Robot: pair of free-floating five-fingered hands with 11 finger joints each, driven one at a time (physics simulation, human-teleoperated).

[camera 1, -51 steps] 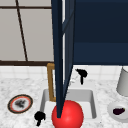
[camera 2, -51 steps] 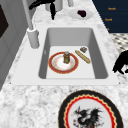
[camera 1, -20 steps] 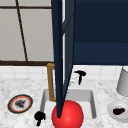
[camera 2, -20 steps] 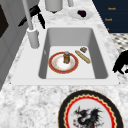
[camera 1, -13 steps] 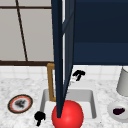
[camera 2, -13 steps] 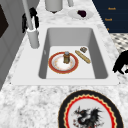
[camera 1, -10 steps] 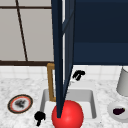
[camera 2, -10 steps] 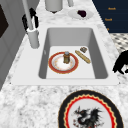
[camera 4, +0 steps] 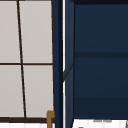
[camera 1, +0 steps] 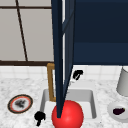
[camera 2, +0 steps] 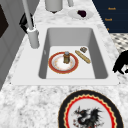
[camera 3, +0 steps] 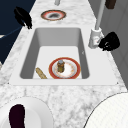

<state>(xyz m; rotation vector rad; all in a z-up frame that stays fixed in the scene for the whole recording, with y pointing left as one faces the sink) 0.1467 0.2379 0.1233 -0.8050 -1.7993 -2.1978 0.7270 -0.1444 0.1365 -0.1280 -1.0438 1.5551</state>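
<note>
Where the front view faces the sink [camera 1: 93,105], the right hand [camera 1: 77,74] hangs at the back rim, just beside the faucet [camera 3: 98,30]; in the right side view this hand [camera 3: 110,42] sits close against the faucet base, fingers curled, though whether they touch it cannot be told. The left hand [camera 1: 39,117] hovers over the front left edge of the sink, above the marble surface [camera 1: 15,87]; whether its fingers are open or closed cannot be told. Inside the basin lies a red-rimmed plate [camera 2: 63,63] with a small jar [camera 2: 66,57] standing upright on it, and a bread stick [camera 2: 82,56] lies just beside the plate. A patterned plate [camera 1: 20,103] rests on the surface left of the sink; a bowl [camera 1: 119,111] holding a dark item rests to the right
</note>
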